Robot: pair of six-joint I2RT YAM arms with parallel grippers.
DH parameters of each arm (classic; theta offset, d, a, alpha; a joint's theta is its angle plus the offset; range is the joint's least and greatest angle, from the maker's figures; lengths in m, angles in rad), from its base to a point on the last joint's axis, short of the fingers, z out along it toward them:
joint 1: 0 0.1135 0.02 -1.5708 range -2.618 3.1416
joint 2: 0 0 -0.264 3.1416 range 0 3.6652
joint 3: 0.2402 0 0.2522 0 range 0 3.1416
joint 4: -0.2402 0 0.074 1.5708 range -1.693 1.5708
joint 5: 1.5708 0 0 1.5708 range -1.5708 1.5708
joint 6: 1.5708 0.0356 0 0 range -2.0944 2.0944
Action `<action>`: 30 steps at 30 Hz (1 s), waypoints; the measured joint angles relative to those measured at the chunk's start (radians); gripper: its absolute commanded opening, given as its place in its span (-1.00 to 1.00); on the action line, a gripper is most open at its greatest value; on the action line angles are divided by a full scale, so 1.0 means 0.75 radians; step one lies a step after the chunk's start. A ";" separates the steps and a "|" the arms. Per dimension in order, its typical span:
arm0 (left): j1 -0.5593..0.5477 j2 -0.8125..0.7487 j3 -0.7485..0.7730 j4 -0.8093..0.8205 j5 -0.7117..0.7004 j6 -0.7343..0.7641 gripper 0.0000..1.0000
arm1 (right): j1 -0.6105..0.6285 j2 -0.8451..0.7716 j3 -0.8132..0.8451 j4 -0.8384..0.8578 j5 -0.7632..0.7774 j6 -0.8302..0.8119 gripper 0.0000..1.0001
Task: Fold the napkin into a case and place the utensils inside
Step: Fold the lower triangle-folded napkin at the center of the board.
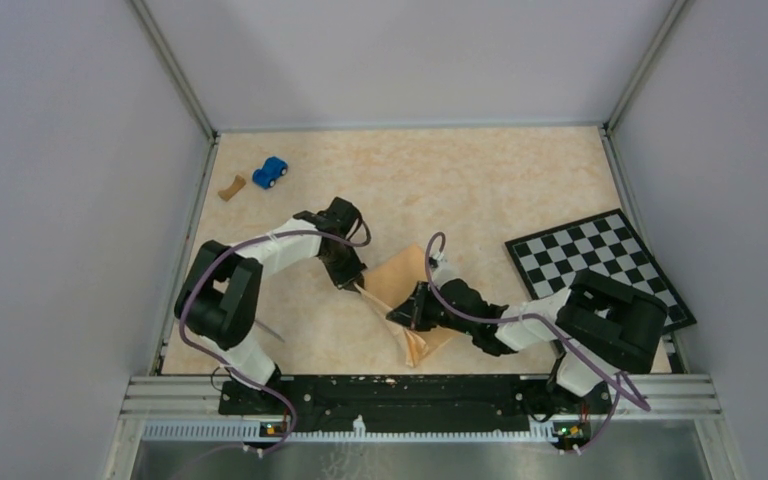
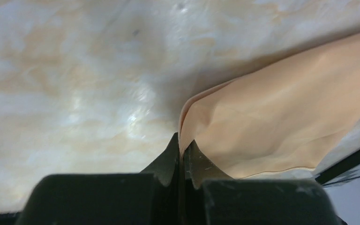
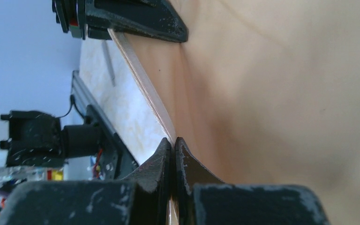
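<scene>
Tan-orange napkin (image 1: 410, 283) is recorded near the bench (image 1: 460, 180) centre, held taut between both grippers. Surroundings are given mainly by the top view; the grips are resolved best in the wrist views.

Left gripper (image 2: 182, 143): jaws pressed together on a raised napkin corner, the cloth edge pinched between them.

Right gripper (image 3: 173, 143): jaws clamped on the napkin's edge, no gap seen. The left jaws are seen at the other end of that edge in the right wrist view.

One thin grey utensil (image 3: 108, 61) is noted lying on the bench, apart from the cloth.

Checkerboard (image 1: 600, 265) lies right, partly covered by the right arm. Blue toy car (image 1: 270, 172) and brown scrap (image 1: 231, 187) lie far left.
</scene>
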 measured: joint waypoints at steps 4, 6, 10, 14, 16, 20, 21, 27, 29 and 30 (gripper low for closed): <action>0.004 -0.062 0.061 -0.223 -0.081 -0.054 -1.00 | 0.048 0.052 0.017 0.111 -0.067 0.062 -1.00; 0.002 -0.064 0.120 -0.325 -0.113 -0.118 -1.00 | 0.052 0.082 0.016 0.168 -0.086 0.094 -1.00; -0.019 -0.034 0.235 -0.475 -0.176 -0.232 -1.00 | 0.049 0.110 0.011 0.252 -0.104 0.143 -1.00; -0.044 0.099 0.353 -0.553 -0.204 -0.310 -1.00 | -0.006 0.123 -0.025 0.298 -0.132 0.173 -1.00; -0.050 0.185 0.400 -0.580 -0.210 -0.330 -1.00 | -0.045 0.128 -0.046 0.300 -0.145 0.177 -1.00; -0.058 0.322 0.470 -0.622 -0.212 -0.355 -1.00 | -0.101 0.154 -0.066 0.304 -0.176 0.177 -1.00; -0.061 0.345 0.484 -0.632 -0.211 -0.358 -1.00 | -0.110 0.165 -0.066 0.305 -0.185 0.177 -1.00; -0.069 0.441 0.562 -0.689 -0.215 -0.352 -0.42 | -0.139 0.234 -0.066 0.349 -0.235 0.178 -1.00; -0.068 0.456 0.583 -0.700 -0.228 -0.339 0.02 | -0.139 0.252 -0.069 0.348 -0.245 0.178 -1.00; -0.067 0.458 0.591 -0.700 -0.239 -0.329 0.28 | -0.141 0.259 -0.074 0.347 -0.248 0.178 -1.00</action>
